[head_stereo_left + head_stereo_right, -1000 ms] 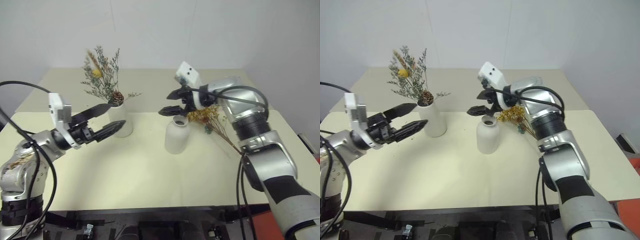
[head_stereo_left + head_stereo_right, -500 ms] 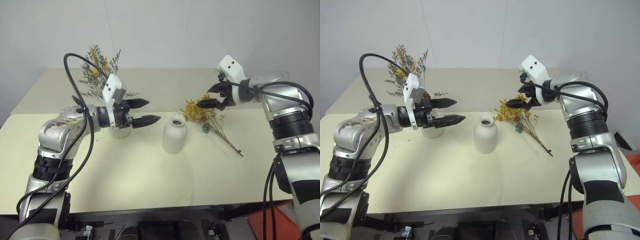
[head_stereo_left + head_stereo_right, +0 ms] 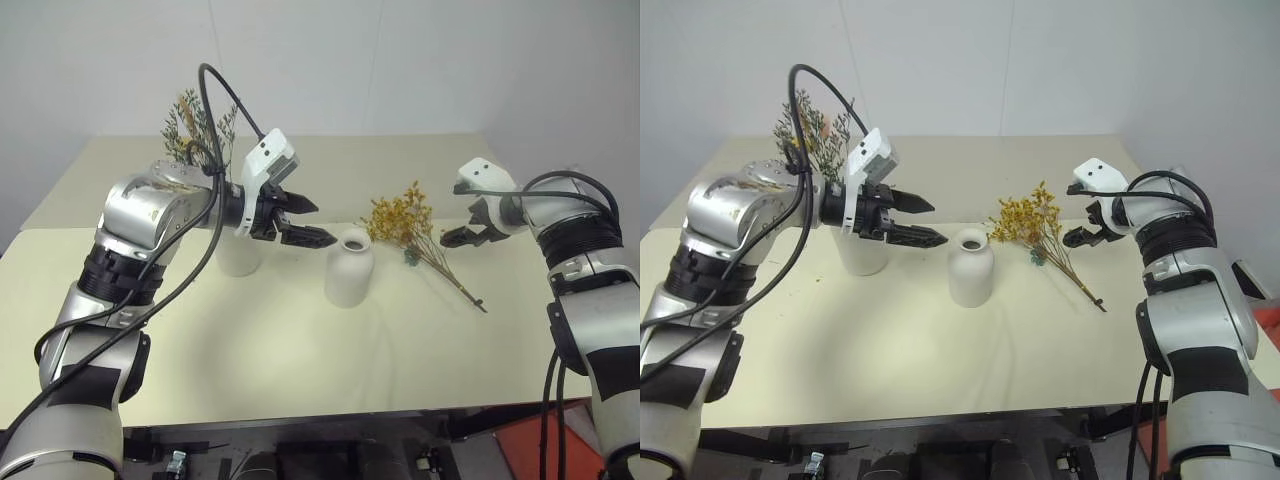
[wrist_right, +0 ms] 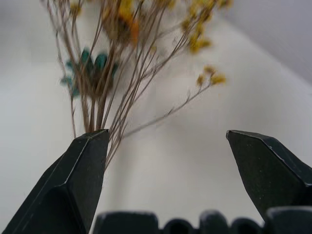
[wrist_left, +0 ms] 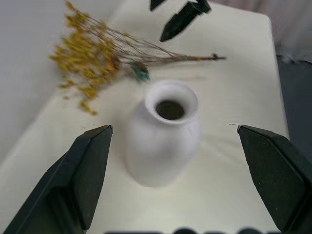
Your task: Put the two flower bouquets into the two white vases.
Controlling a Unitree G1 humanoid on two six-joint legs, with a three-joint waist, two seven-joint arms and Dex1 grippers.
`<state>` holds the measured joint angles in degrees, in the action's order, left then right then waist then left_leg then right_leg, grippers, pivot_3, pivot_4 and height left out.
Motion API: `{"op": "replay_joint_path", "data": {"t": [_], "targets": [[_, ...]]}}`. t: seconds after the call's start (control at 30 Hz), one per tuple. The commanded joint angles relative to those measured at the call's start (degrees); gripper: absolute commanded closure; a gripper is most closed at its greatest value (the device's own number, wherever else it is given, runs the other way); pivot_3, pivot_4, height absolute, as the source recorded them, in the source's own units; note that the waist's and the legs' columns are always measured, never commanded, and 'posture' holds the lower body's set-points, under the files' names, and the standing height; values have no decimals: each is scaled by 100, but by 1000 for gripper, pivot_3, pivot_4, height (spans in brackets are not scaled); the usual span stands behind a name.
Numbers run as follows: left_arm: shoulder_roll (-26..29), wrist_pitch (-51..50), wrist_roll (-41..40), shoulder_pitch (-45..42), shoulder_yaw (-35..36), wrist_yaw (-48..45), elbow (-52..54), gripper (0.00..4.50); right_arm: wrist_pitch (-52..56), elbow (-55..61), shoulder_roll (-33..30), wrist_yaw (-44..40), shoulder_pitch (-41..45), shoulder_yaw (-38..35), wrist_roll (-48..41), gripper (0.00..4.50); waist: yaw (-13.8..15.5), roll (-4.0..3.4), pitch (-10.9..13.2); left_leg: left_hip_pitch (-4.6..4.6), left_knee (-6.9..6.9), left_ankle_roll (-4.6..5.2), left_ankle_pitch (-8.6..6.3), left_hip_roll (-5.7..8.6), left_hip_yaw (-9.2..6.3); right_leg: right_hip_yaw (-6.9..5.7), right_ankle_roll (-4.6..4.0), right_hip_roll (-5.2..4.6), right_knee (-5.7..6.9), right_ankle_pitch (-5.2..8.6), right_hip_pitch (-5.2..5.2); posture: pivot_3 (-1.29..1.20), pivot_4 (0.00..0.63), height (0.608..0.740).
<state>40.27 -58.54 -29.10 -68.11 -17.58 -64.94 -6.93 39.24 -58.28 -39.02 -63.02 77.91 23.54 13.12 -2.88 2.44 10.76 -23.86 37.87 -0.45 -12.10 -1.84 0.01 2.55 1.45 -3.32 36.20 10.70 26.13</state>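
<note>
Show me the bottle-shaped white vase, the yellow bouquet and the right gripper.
bottle-shaped white vase (image 3: 347,280), left eye view, on its rounded body.
yellow bouquet (image 3: 397,217), left eye view, on the flower heads.
right gripper (image 3: 458,236), left eye view, between its fingertips.

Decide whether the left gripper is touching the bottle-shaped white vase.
Apart. The left wrist view shows the left gripper open, with bare table visible between each finger and the bottle-shaped vase.

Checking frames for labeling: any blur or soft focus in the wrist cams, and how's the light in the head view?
Left wrist view: bottle vase soft-edged, yellow bouquet blurry. Right wrist view: bouquet stems out of focus, finger sharper. Left eye view: even light, no glare, faint shadow beside the vase on the table.
</note>
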Motion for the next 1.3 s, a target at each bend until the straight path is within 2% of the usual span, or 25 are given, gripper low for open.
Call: {"op": "replay_joint_path", "data": {"t": [0.03, 0.47, 0.97, 1.07, 1.3], "targets": [[64, -4, 149, -304, -134, -330, -12, 22, -426, -133, -81, -299, 164, 102, 227, 0, -4, -4, 2, 0, 0, 0, 0, 0, 0, 0, 0, 0, 0, 0, 0, 0, 150, 740], [7, -146, 222, -243, -25, -369, 102, 22, -1224, -346, 105, -1393, -3, 268, 531, 0, -111, -10, 6, 1, 1, 0, 0, 0, -1, 1, 0, 0, 5, 0, 0, 0, 150, 740], [65, -296, 233, -153, 34, -243, 278, 22, -1224, -829, 618, -1180, -153, 245, 831, 0, -110, -10, 6, 1, 1, -1, 0, 1, -2, 2, 0, -1, 9, 0, 0, 0, 150, 740], [102, -307, 240, -115, 44, -226, 331, 0, -1226, -871, 648, -1179, -123, 211, 831, 554, -114, -10, 6, 2, 1, -1, 0, 0, -2, 2, -1, -1, 10, -1, 0, 0, 150, 740], [108, -270, 243, -115, 33, -206, 317, 0, -1187, -873, 683, -1104, -113, 154, 810, 2908, -113, -10, 6, 3, 1, -1, 0, 1, -2, 3, 0, -1, 11, -1, 0, 0, 150, 740]]}}
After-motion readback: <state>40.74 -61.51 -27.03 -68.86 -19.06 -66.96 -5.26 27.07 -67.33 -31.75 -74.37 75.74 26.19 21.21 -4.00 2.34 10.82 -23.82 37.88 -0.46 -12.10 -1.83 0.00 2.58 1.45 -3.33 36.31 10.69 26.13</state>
